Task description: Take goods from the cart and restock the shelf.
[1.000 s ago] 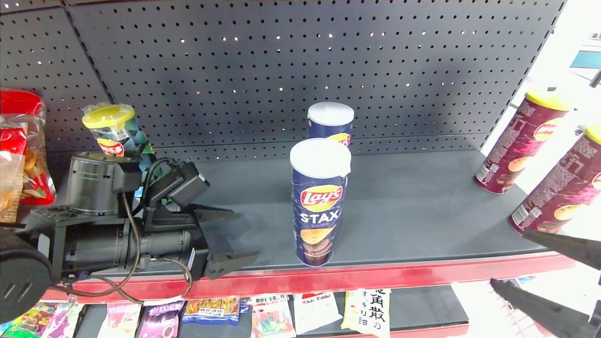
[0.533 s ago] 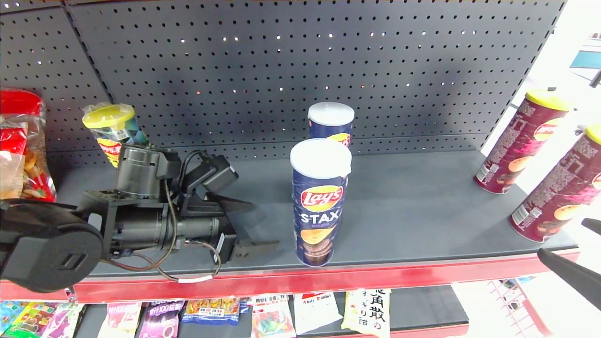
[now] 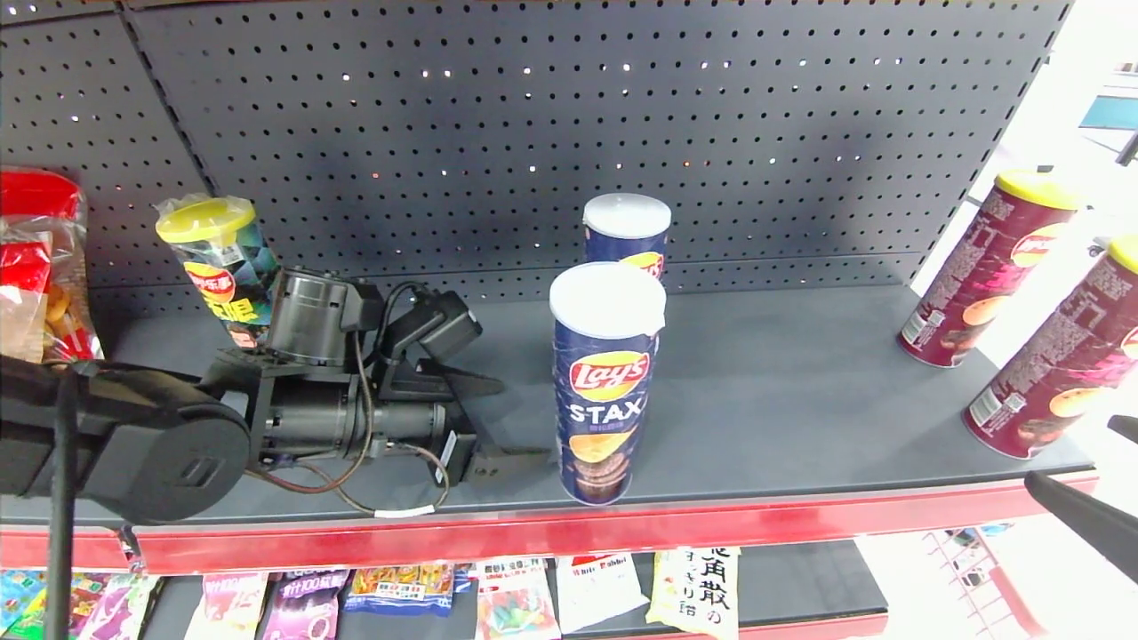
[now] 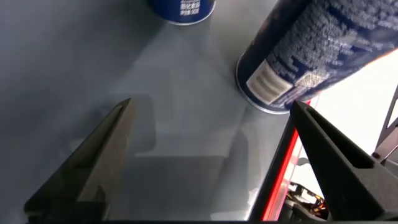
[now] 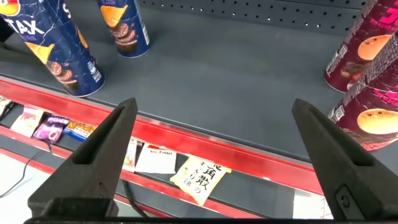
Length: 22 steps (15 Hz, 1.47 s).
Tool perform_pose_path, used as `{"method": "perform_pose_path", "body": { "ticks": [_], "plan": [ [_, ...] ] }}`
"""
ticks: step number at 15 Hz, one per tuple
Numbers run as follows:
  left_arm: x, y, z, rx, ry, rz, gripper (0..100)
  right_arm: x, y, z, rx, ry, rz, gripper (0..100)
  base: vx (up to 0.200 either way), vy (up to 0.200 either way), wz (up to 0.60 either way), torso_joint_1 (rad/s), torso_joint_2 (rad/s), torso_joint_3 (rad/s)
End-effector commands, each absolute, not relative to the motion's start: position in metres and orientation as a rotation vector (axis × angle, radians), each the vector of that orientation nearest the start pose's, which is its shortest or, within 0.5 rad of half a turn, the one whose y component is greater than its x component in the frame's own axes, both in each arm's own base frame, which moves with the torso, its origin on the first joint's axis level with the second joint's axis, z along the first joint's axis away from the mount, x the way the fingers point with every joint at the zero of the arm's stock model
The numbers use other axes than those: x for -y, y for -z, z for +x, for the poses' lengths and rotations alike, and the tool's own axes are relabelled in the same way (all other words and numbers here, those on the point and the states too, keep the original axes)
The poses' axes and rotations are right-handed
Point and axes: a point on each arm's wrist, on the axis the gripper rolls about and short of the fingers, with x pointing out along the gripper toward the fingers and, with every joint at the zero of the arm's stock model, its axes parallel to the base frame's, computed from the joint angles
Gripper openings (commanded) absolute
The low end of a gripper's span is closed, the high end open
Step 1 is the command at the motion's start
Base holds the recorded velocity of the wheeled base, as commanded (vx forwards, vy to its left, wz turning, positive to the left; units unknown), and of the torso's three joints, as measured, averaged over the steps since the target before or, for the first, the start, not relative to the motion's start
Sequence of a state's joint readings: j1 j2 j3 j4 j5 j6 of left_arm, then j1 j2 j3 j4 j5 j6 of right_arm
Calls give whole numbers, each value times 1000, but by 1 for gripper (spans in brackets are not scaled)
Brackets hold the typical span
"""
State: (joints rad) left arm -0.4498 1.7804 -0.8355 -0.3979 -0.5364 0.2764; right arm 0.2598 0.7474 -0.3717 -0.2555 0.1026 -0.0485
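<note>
Two blue white-lidded chip cans stand mid-shelf, the front can (image 3: pixel 607 382) near the red edge and the back can (image 3: pixel 627 233) behind it. My left gripper (image 3: pixel 522 423) lies low over the grey shelf (image 3: pixel 782 391) just left of the front can, open and empty. In the left wrist view that gripper (image 4: pixel 212 106) has bare shelf between its fingers, with the front can (image 4: pixel 305 50) just ahead by one fingertip and the back can (image 4: pixel 181 9) farther off. My right gripper (image 3: pixel 1102 480) hangs open and empty off the shelf's front right corner; its own view (image 5: pixel 214 104) looks onto the shelf edge.
A yellow-lidded can (image 3: pixel 218 258) stands behind my left arm, snack bags (image 3: pixel 36 284) at far left. Two maroon cans (image 3: pixel 987 267) (image 3: pixel 1058 356) stand at the shelf's right end. Snack packets (image 3: pixel 524 591) line the lower shelf. A pegboard wall (image 3: pixel 569 133) backs the shelf.
My left arm has slid right along the shelf, bringing its open gripper close to the front blue can. The right gripper rose slightly near the lower right corner, then held still.
</note>
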Motion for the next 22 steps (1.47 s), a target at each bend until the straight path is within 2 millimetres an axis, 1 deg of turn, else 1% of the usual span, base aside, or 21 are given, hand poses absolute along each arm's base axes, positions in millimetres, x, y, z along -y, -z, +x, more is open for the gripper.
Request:
{"method": "perform_pose_path", "body": {
  "ticks": [1,5,13,22],
  "plan": [
    [149,-142,279,-437,1037,223,100,-20,-198,68,-106,-364,-58,100,0,0,0,0,0,0],
    [154,-139,283,-440,1040,226,100,-20,-197,67,-108,-364,-58,100,0,0,0,0,0,0],
    [159,-141,293,-423,1043,228,100,-20,-196,67,-116,-366,-58,100,0,0,0,0,0,0],
    [166,-141,297,-414,1051,231,100,-20,-195,67,-119,-366,-59,100,0,0,0,0,0,0]
  ]
}}
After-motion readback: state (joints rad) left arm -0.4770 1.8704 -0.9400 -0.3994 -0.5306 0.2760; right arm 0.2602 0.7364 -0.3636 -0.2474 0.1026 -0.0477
